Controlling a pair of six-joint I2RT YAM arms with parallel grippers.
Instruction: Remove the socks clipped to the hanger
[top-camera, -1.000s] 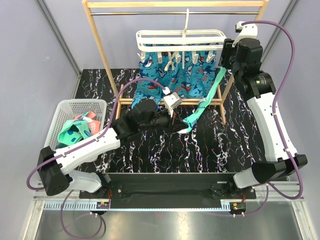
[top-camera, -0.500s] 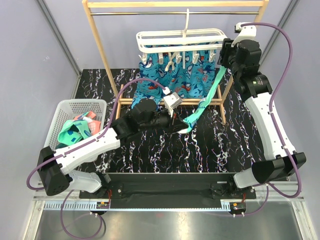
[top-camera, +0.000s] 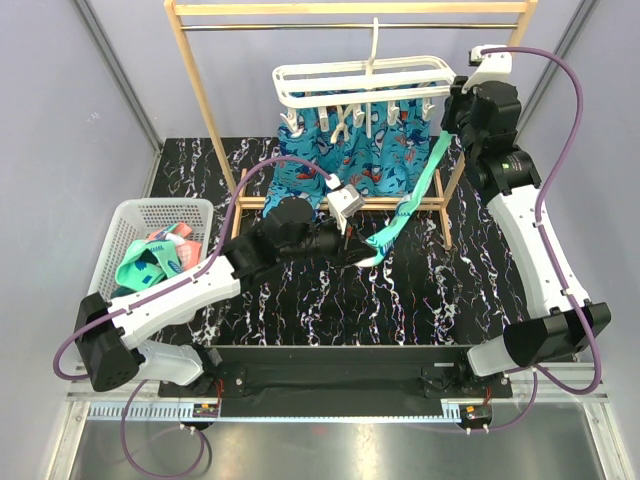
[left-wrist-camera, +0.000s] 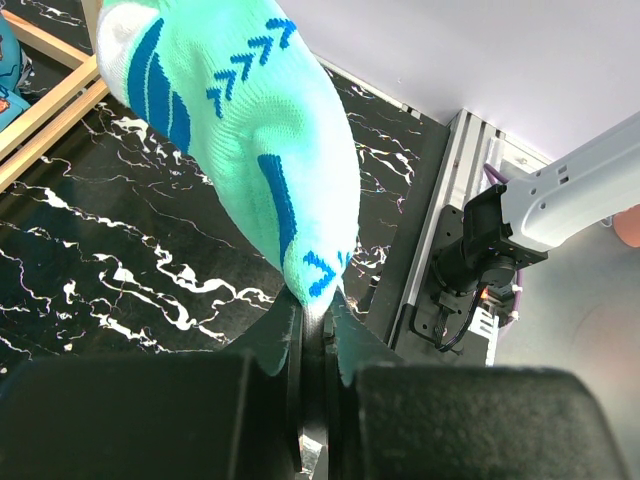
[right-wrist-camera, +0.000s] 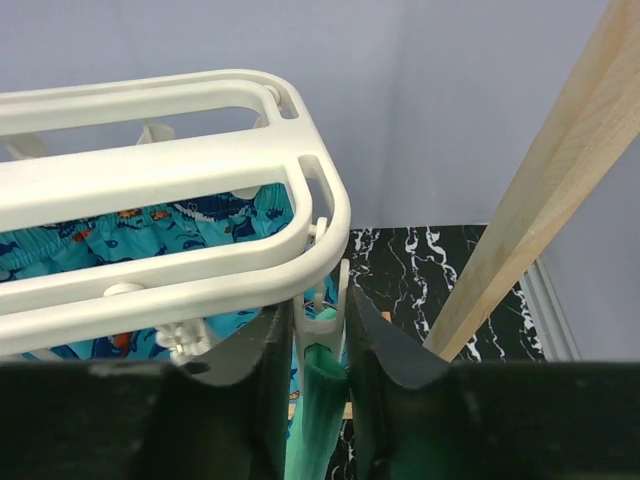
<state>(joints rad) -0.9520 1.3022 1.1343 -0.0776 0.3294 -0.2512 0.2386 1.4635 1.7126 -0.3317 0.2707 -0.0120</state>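
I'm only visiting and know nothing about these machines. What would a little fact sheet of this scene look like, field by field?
Setting: black marbled table with a wooden stand
Hanger: white clip hanger hooked on the stand's rail
Clipped on: blue patterned garment; mint-green sock by its top end
Left claw: shut on the mint-green sock's lower end
Right claw: jaws either side of the peg holding that sock; unclear if squeezing
Basket: white basket at left, loose socks inside
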